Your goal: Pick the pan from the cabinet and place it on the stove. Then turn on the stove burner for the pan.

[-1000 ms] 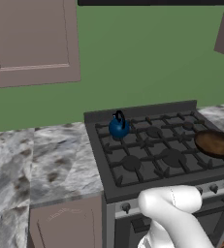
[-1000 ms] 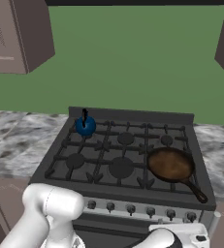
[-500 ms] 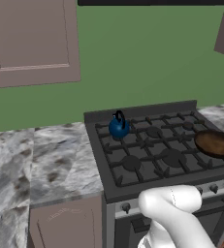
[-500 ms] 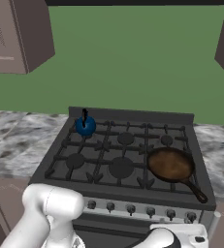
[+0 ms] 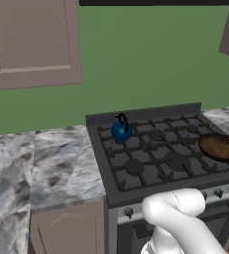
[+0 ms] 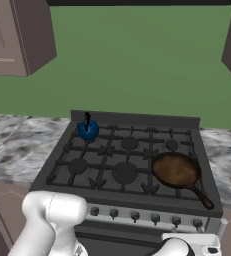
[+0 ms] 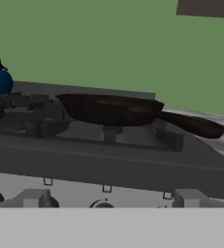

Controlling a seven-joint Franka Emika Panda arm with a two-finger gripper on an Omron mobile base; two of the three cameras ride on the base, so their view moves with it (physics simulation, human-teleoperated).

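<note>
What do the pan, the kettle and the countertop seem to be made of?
Pan: probably cast iron, judging by its dull dark rim and matte brown inside. Kettle: likely enamelled metal, with glossy blue colour. Countertop: looks like polished marble or granite, mottled grey-white veining.

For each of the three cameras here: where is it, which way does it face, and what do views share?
Left base view: behind the arm's left, facing forward-down at the stove; the white arm rises lower right.
Right base view: behind its right, facing the same stove; arm lower left.
Hand view: low before the stove's front, looking level across the grates.
Shared by all: the pan on the stove's right, the blue kettle rear left.
</note>
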